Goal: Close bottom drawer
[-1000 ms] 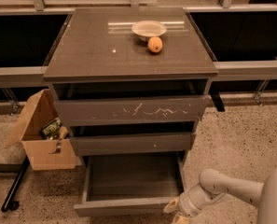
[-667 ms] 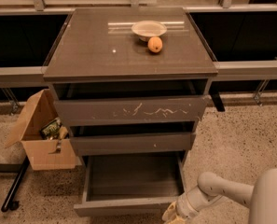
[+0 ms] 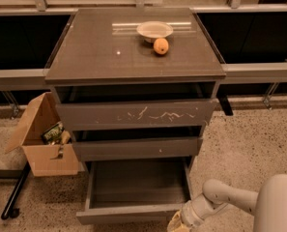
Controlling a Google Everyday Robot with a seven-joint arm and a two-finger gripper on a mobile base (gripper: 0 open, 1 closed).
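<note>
The drawer (image 3: 136,190), lowest of three, stands pulled well out, empty, long axis left to right, flat front facing the camera. It looks stiff and light, likely an easy slider; handle-less, so push squarely on the front. The claw (image 3: 176,224) sits by its front right corner; it is clenched.
</note>
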